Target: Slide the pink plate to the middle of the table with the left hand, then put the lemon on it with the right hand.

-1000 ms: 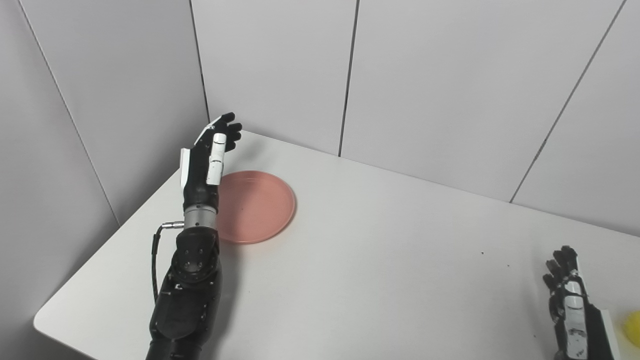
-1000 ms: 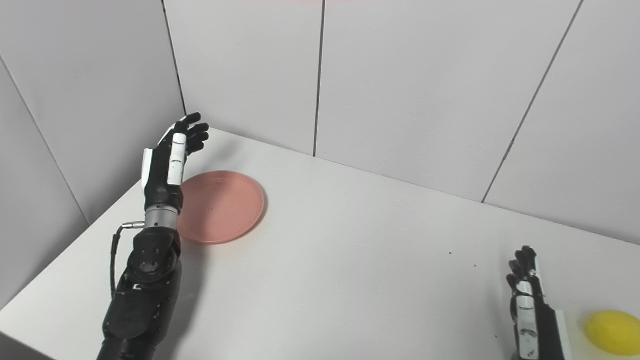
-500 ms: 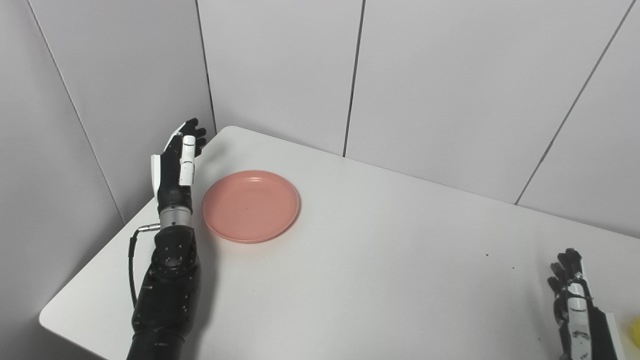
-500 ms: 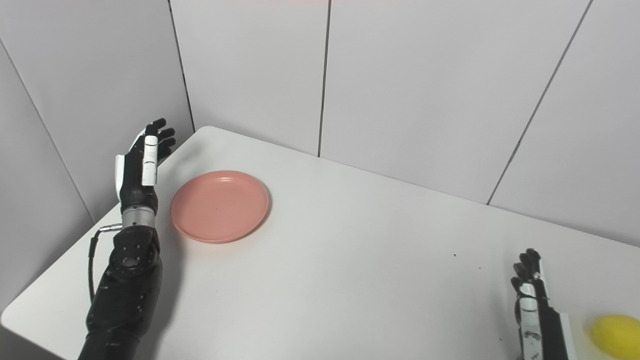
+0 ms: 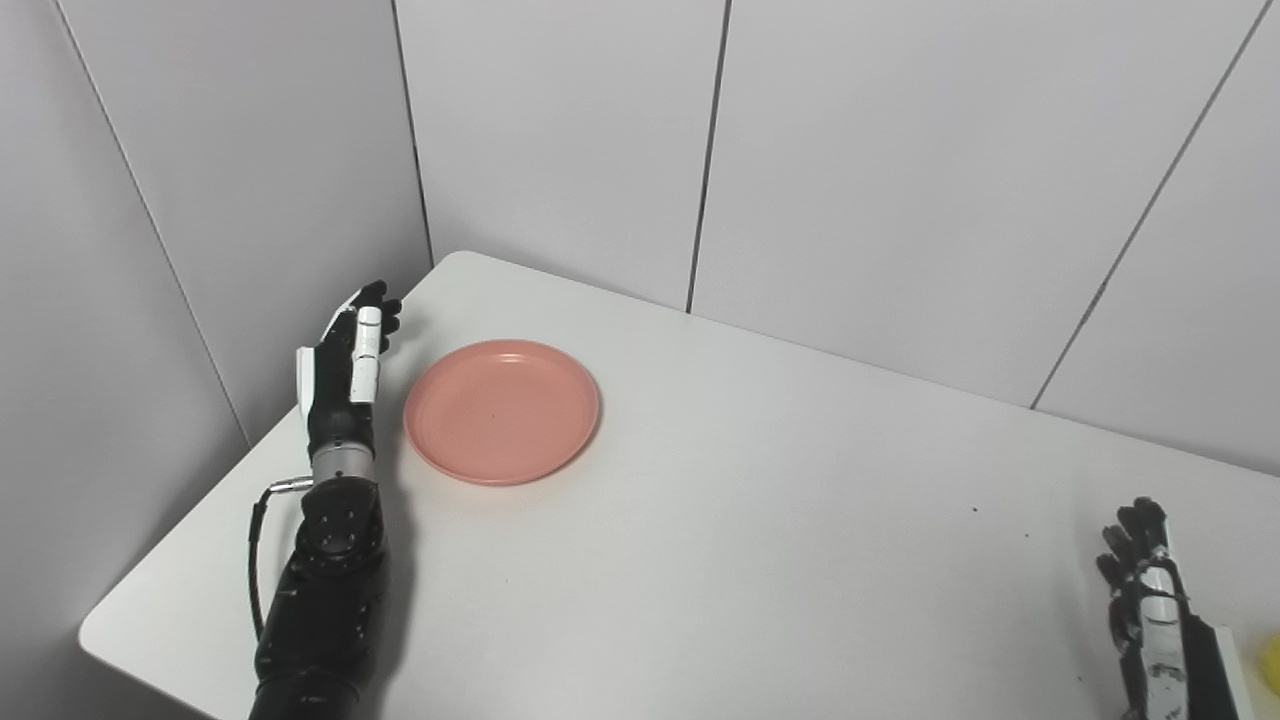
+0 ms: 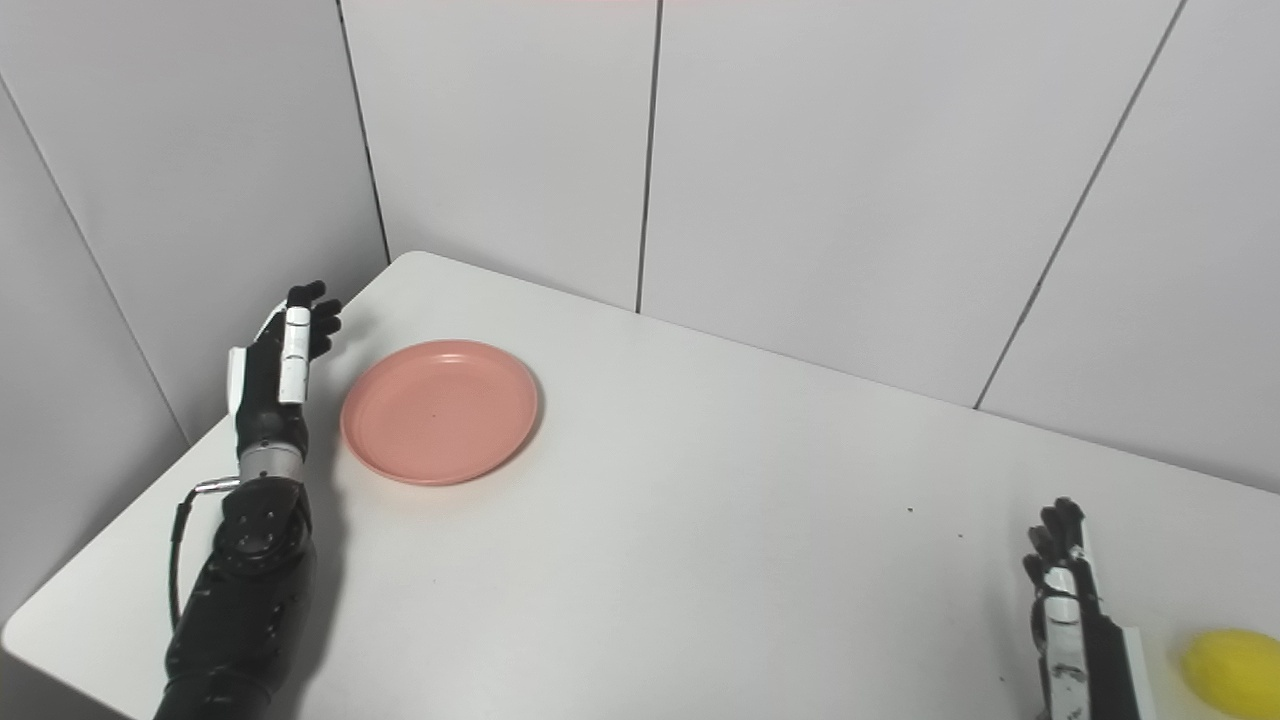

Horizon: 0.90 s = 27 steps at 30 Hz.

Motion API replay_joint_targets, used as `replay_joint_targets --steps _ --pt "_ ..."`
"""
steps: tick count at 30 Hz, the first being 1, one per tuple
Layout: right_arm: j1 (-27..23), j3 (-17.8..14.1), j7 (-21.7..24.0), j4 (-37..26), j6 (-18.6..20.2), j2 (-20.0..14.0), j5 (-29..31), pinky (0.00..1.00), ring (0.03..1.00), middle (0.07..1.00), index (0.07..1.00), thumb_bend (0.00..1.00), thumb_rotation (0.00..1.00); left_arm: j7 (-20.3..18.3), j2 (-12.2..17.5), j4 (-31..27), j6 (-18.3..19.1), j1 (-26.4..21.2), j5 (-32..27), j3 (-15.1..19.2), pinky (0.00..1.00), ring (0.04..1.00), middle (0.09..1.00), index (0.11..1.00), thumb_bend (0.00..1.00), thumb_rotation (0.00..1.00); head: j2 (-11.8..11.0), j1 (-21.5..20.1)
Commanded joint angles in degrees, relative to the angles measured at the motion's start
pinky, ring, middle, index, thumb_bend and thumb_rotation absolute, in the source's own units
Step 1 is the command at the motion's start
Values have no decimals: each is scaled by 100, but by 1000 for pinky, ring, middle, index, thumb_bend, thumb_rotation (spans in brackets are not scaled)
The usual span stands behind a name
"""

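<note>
Pink plate (image 5: 502,411) sits alone near far left corner of tabletop (image 6: 700,560), open surface from it across the middle toward the right. Left hand (image 5: 342,366) just beside plate's left rim, a narrow gap between them, wall panels (image 5: 250,180) close behind. Right hand (image 6: 1075,625) stands between lemon (image 6: 1232,672) and the middle

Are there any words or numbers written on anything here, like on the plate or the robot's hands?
None can be read: the round pink plate, the yellow lemon, the white table, the left hand and the right hand show no letters, numbers or signs.
</note>
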Motion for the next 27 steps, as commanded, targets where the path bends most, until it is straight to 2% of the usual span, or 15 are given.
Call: replay_joint_targets --steps 1,9,20,27 --pt "-71 -52 19 -179 -135 -45 40 1000 1000 1000 1000 264 1000 26 118 -83 -226 -109 -2 -40 848 786 779 781 749 1000 2 -2" --pt "-73 -82 51 -168 -135 -68 88 1000 1000 1000 1000 311 1000 -21 14 63 -366 -26 -37 -163 793 776 779 778 707 1000 25 16" --pt "-77 -102 21 -194 -129 -53 42 1000 1000 1000 1000 319 1000 -147 -180 6 -375 59 -84 -397 816 789 795 787 682 1000 49 6" --pt "-45 -84 -5 -340 -34 -39 -8 1000 1000 1000 1000 316 1000 -172 -279 -65 -236 94 -9 -564 812 803 804 796 651 1000 72 4"
